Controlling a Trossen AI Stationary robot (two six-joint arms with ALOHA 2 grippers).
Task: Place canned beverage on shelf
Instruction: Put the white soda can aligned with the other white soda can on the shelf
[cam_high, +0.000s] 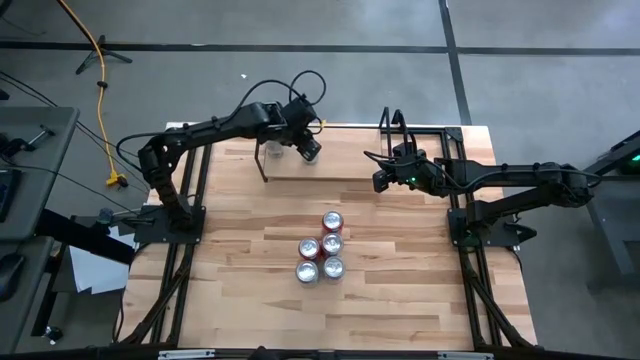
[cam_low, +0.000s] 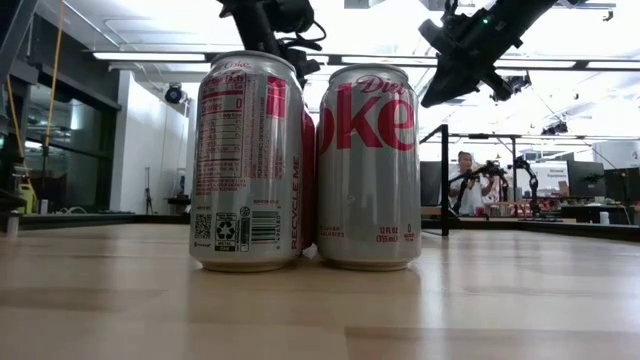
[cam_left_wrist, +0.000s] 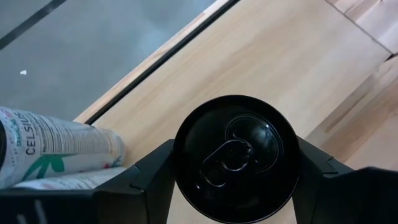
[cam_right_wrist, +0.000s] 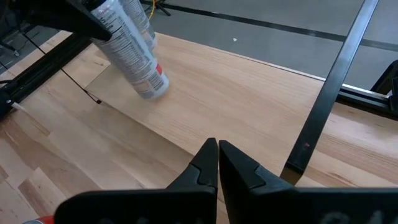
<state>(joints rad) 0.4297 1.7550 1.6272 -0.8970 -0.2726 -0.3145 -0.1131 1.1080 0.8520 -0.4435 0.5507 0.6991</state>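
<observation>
Placing step: left gripper (cam_left_wrist: 233, 177) holds slim can (cam_right_wrist: 134, 53) tilted above shelf (cam_high: 340, 160). Next: upright, lower, release. Right gripper (cam_right_wrist: 217, 163) closed, empty, waits nearby.

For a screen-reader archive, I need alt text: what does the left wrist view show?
The left gripper holds a slim can by its dark pull-tab top, its dark fingers on either side, above the shelf's pale wooden plank. A white Celsius can is next to it; grey floor lies beyond the plank's edge.
</observation>
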